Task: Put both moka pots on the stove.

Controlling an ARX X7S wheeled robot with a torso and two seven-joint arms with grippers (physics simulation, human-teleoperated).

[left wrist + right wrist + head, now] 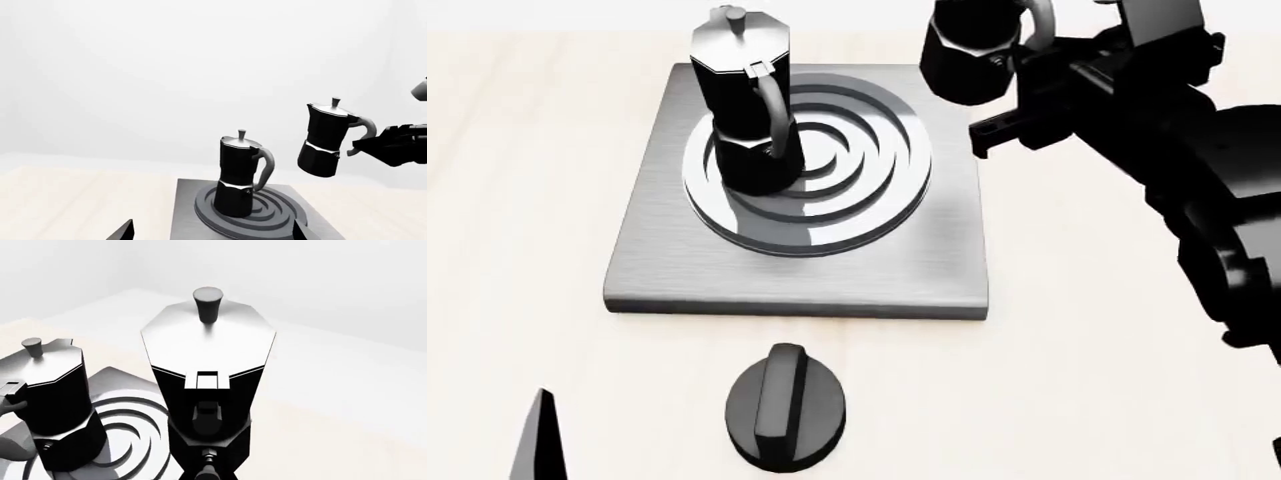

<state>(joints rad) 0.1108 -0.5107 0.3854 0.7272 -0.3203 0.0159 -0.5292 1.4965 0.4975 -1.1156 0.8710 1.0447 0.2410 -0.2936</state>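
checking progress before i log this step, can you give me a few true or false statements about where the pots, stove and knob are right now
1. One moka pot stands upright on the stove burner. True.
2. The second moka pot also rests on the burner. False: it hangs in the air, tilted, beside the stove.
3. The right gripper holds the second pot by its handle. True.
4. The round black knob sits on the stove. False: it lies on the table in front of the stove.

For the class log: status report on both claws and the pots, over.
Right claw shut on second moka pot, held in the air, tilted. First moka pot upright on the stove. Left claw barely in view. Burner space beside it free.
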